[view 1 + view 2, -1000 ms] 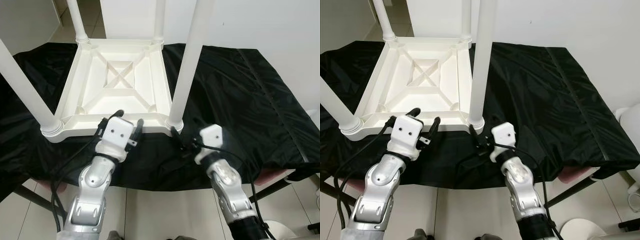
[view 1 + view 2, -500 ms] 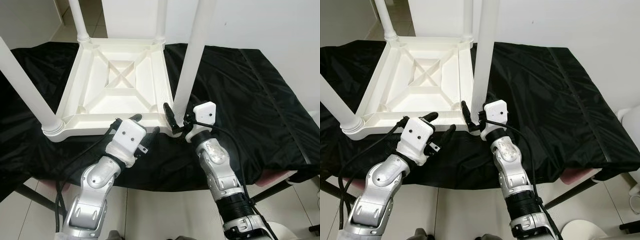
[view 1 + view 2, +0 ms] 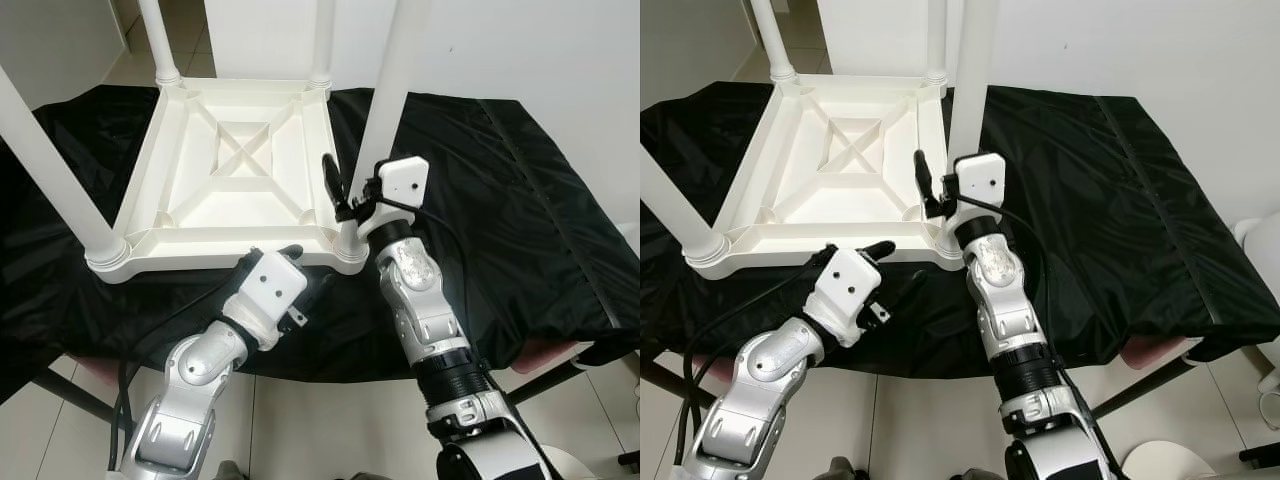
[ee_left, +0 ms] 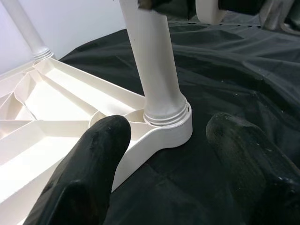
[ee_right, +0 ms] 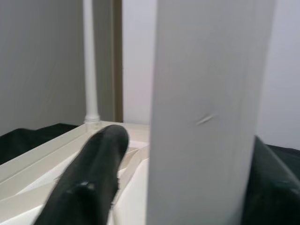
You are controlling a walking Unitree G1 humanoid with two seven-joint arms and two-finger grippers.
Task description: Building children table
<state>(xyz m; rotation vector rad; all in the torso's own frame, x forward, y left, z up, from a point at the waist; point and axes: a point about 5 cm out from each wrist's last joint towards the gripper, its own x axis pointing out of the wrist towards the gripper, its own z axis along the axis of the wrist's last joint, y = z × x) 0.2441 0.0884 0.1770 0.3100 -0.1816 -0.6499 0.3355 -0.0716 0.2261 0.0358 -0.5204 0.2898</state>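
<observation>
- We note a black cloth (image 3: 480,190), wrinkled and faintly glossy, covering a work surface; a stitched seam runs along its right portion and its edges hang over the front.
- Dark metal legs (image 3: 70,395) angle out from under the cloth at lower left and lower right.
- A pinkish edge (image 3: 545,350) shows beneath the cloth at the right front corner.
- The floor (image 3: 320,420) is pale glossy tile with thin grout lines.
- A plain white wall (image 3: 530,45) stands behind, with a small dark speck on it.
- At upper left we see tiled floor (image 3: 130,65) running back beside a grey-white wall.
- Light is even, indoor, with soft shadows.
</observation>
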